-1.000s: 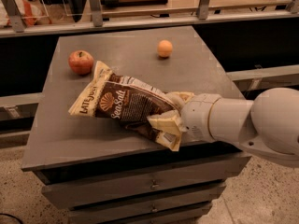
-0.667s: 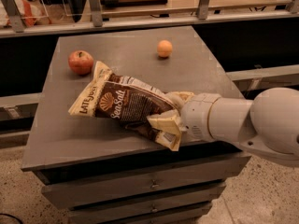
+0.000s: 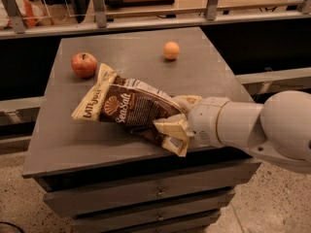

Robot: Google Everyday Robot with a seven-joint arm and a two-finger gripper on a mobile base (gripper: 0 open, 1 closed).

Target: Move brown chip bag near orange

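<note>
The brown chip bag [image 3: 129,106] lies on the grey cabinet top [image 3: 58,140], its left end near the red apple and its right end at the front right edge. My gripper [image 3: 178,123] comes in from the right on a white arm [image 3: 243,130] and is shut on the bag's crumpled right end; one cream finger [image 3: 189,101] shows above the bag. The orange [image 3: 171,50] sits at the back of the top, well apart from the bag, up and to the right of its middle.
A red apple [image 3: 84,64] sits at the back left, close to the bag's upper left corner. The cabinet has drawers [image 3: 146,193] below its front edge. A rail and shelving [image 3: 146,21] run behind the cabinet.
</note>
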